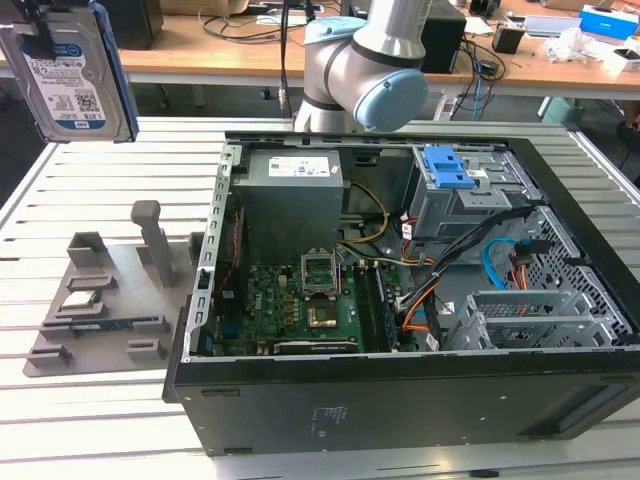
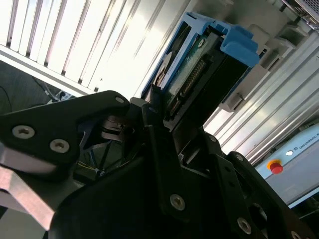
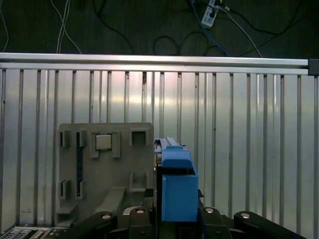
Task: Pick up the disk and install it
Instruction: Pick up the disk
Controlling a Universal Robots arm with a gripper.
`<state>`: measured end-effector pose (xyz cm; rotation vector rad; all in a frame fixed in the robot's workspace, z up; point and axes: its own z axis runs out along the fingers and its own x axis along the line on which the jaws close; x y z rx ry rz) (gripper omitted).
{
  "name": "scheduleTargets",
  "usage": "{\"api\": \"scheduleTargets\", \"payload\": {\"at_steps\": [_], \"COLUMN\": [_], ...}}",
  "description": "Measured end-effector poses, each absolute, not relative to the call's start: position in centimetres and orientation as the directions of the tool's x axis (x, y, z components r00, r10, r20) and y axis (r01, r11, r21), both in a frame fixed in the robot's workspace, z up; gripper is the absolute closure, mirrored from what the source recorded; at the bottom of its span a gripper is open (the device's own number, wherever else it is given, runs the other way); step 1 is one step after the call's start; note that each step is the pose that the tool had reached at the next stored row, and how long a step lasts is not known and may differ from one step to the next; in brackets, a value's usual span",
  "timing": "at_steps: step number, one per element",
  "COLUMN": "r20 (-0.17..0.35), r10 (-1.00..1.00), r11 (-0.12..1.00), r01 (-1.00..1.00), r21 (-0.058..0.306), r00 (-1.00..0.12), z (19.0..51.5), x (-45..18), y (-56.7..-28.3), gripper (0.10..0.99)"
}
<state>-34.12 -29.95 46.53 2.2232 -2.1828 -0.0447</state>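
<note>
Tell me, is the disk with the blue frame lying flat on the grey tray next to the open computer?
Not quite. The disk isn't lying on the grey tray. The gripper holds it up in the air, clear of the tray, as the exterior view shows. The tray does sit next to the open computer.

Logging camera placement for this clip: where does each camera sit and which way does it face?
Exterior view: off the arm, looking down into the open computer case; arm and disk, held aloft, show.
Second wrist view: at the wrist, looking along the gripper clamping the disk.
First wrist view: at the wrist, looking down past the disk onto the parts tray.
All share the disk.
</note>
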Motion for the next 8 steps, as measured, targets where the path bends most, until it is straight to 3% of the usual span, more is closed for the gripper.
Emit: {"api": "scheduleTargets", "payload": {"at_steps": [8], "r20": [-0.003], "r10": [-1.000], "r11": [-0.018], "r01": [-0.999], "r21": [0.039], "r00": [0.018], "z": [47.8], "x": [-34.1], "y": [-29.6], "gripper": [0.722]}}
